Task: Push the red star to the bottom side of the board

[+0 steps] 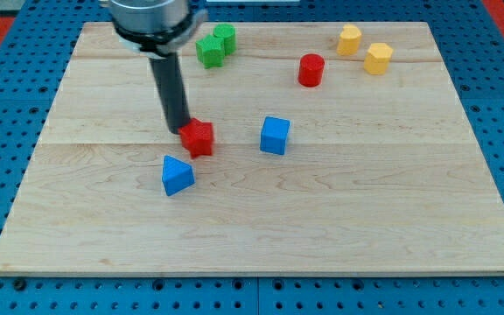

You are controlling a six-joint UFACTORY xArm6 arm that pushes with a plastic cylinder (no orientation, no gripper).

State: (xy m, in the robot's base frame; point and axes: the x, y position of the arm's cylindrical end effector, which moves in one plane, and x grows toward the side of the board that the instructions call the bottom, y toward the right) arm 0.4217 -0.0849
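The red star (199,138) lies left of the board's middle. My tip (179,130) touches the star's upper left side. A blue triangular block (177,175) lies just below and left of the star. A blue cube (275,135) sits to the star's right.
The wooden board (261,227) rests on a blue pegboard. Two green blocks (214,45) sit at the view's top, right of the arm. A red cylinder (311,70) and two yellow blocks (349,39) (377,58) sit at the top right.
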